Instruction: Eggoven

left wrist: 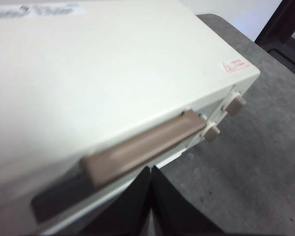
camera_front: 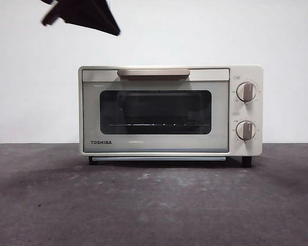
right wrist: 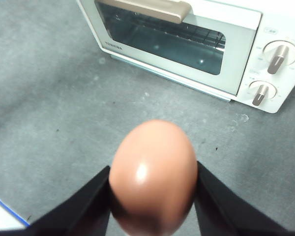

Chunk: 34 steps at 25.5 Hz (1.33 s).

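The cream TOSHIBA toaster oven (camera_front: 169,110) stands on the grey table with its door shut; its tan handle (camera_front: 153,73) runs along the door's top. My right gripper (right wrist: 153,187) is shut on the reddish-brown egg (right wrist: 152,162) and holds it above the table in front of the oven (right wrist: 187,39). My left gripper (left wrist: 150,174) is shut and empty. It hovers just above and in front of the handle (left wrist: 142,150), over the oven's top (left wrist: 98,78). A black arm part (camera_front: 87,15) shows at the top left of the front view.
Two dials (camera_front: 246,92) sit on the oven's right side. A wire rack (camera_front: 154,124) shows through the dark glass. The grey tabletop (camera_front: 154,205) stretches in front of the oven. A white wall stands beyond the table's far edge.
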Tool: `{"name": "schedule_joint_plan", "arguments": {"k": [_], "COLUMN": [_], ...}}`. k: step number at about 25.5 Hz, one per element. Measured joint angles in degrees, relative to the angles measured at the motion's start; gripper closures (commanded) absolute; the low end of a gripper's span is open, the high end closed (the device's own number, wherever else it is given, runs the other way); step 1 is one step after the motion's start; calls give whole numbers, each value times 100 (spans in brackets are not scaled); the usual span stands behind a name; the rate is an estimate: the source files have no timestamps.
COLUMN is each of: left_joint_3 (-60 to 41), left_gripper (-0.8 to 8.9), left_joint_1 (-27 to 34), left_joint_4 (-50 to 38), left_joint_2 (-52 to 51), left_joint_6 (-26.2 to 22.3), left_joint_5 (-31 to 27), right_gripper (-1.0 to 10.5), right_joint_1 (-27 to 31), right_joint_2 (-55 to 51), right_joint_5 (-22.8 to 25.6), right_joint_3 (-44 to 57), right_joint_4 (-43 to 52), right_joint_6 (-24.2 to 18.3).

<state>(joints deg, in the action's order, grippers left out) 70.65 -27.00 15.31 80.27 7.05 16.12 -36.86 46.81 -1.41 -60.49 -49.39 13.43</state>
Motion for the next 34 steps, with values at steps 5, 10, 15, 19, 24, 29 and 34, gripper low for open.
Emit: {"name": "schedule_joint_plan", "arguments": {"k": [5,10,15,19,24,29,34], "left_joint_3": [372,396,396,396,409,472,527], "left_gripper": [806,806,806,806,806,806,806], "left_joint_1": [-103,-166,-179,-199,-256,-326,-531], "left_joint_4": [-90,-328,-525,-763,-804,-704,-474], "left_joint_2": [601,1010,1204,1283,1386,1432,1432], "left_joint_6": [-103,-173,-208,-247,-273,-332,-420], "left_joint_5": [-146,-293,-450,-433,-411,-439,-476], "right_gripper": [944,944,944,944,944,944,944], "right_joint_1": [0,0,0,0,-2,-7,-11], "right_joint_2": [-273,-479,-651,-734,-756,-778,-778], "right_joint_5": [2,2,2,2,2,4,7], "right_joint_3": [0,0,0,0,0,0,0], "right_joint_4": [-122,-184,-262,-278,-435,-431,-424], "right_joint_6": [0,0,0,0,0,0,0]}}
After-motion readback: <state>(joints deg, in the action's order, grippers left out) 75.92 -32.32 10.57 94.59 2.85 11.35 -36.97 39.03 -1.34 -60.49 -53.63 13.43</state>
